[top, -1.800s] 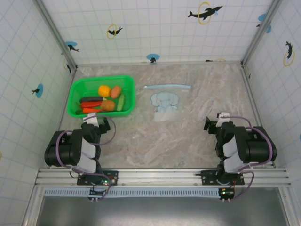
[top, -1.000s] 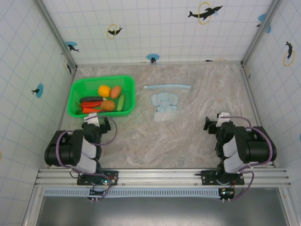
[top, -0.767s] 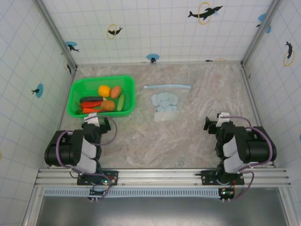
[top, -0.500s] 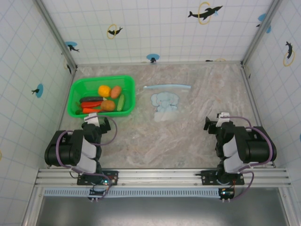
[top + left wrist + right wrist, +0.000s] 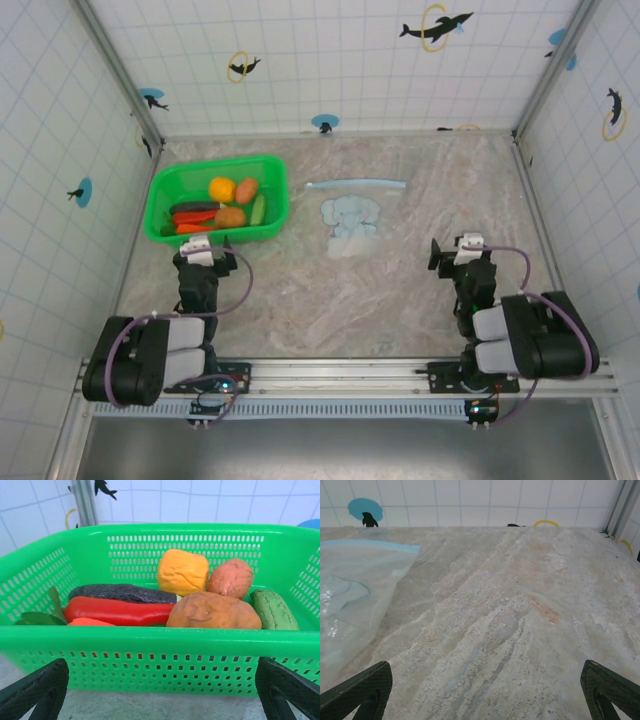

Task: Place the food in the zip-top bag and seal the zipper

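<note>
Top external: the left gripper (image 5: 205,254) sits just short of the near wall of the green basket (image 5: 160,192), fingers spread wide, holding nothing. The food (image 5: 226,206) lies in that basket. The bag (image 5: 350,222) lies flat mid-table, zipper (image 5: 355,184) along its far edge. The right gripper (image 5: 455,252), fingers apart too, holds nothing and is low over the table (image 5: 400,295).

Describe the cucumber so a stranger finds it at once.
Find the green basket at the far left of the table. Against its right wall lies the cucumber: long, bumpy and dull green, unlike the round tan piece beside it.
</note>
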Controlling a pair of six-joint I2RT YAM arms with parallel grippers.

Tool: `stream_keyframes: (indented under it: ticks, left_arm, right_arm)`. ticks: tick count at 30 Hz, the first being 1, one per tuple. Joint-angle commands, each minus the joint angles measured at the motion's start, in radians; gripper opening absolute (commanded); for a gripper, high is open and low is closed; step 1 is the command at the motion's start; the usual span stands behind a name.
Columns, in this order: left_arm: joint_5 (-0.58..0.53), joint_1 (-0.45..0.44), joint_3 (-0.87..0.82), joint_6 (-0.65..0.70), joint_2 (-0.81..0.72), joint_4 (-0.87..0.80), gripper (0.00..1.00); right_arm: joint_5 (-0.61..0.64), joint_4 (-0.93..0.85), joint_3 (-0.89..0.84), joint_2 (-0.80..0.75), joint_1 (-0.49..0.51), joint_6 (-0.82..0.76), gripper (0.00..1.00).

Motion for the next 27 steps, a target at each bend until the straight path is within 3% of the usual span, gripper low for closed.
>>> stream_keyframes:
  ticks: [1,10,12,17,20,23,25,27]
  left_arm:
    - [-0.043,-0.008,-0.048,-0.013,-0.073,-0.133,0.98]
    - [0.114,-0.008,0.014,-0.071,-0.281,-0.462,0.97]
    - [0.196,-0.016,0.051,-0.042,-0.349,-0.553,0.98]
    - [0.196,-0.156,0.170,-0.020,-0.558,-0.792,0.98]
    - [0.185,-0.215,0.308,-0.104,-0.625,-0.971,0.98]
    - [0.007,-0.268,0.530,-0.233,-0.592,-1.250,0.98]
    - [-0.031,-0.308,0.663,-0.280,-0.557,-1.398,0.98]
    - [0.074,-0.310,0.757,-0.287,-0.517,-1.501,0.97]
  right_arm:
    - [0.091,-0.166,0.007,-0.086,0.065,-0.063,1.00]
    - [-0.025,-0.424,0.048,-0.378,0.163,-0.029,1.00]
    - [0.003,-0.510,0.084,-0.458,0.220,-0.019,1.00]
    - [0.142,-0.782,0.255,-0.605,0.404,0.052,1.00]
    - [0.262,-0.989,0.433,-0.577,0.557,0.069,1.00]
    - [0.417,-1.331,0.713,-0.430,0.697,0.124,1.00]
    - [0.382,-1.520,0.868,-0.345,0.696,0.232,1.00]
    - [0.237,-1.603,0.976,-0.299,0.660,0.311,1.00]
